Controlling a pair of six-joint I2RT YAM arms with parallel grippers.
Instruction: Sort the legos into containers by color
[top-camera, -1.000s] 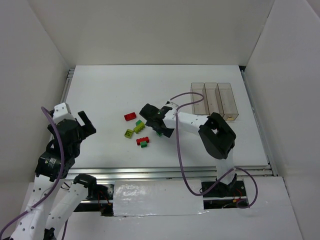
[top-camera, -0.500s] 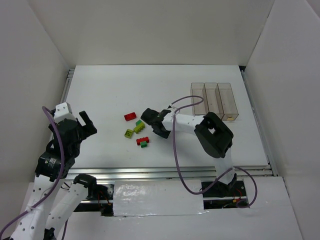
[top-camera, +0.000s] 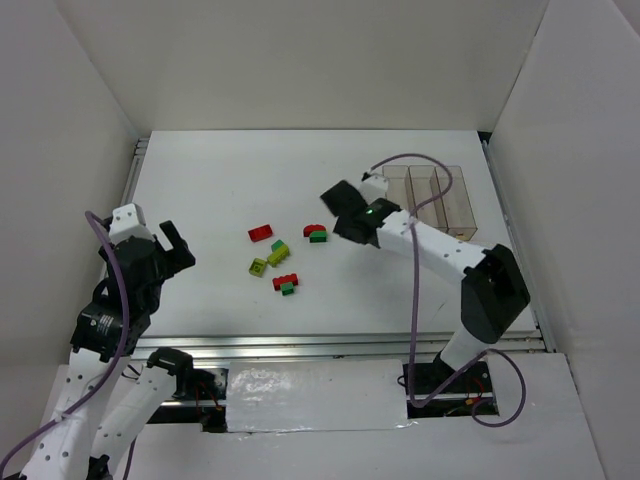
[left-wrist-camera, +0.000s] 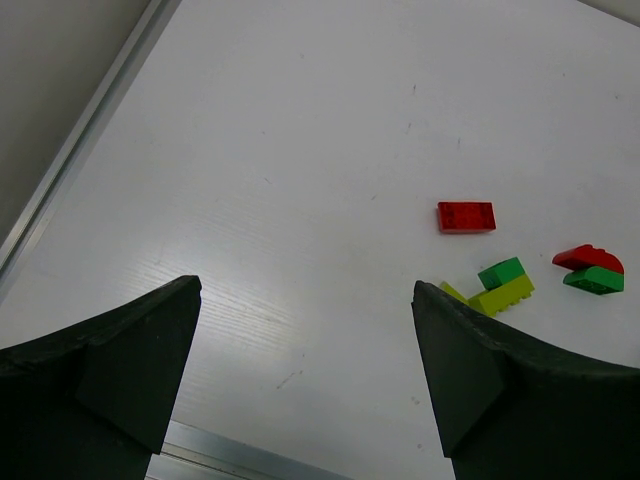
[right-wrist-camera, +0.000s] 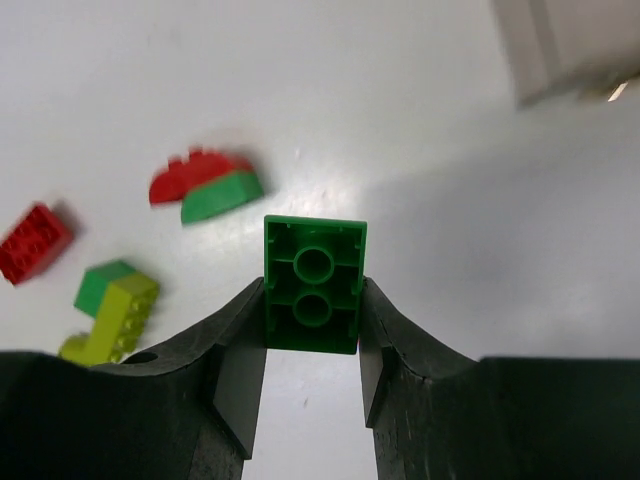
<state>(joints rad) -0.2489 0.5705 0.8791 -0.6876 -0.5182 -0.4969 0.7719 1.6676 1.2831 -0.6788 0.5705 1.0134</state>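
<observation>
Right claw (right-wrist-camera: 312, 300) clamps a small dark green plastic brick (right-wrist-camera: 313, 268) across its sides, held above the white desk (top-camera: 220, 180) just left of the clear plastic bin row (top-camera: 458, 205). Best carry it level over one bin's mouth before letting go. Left claw (left-wrist-camera: 305, 295) gapes empty, far left of the bins
</observation>
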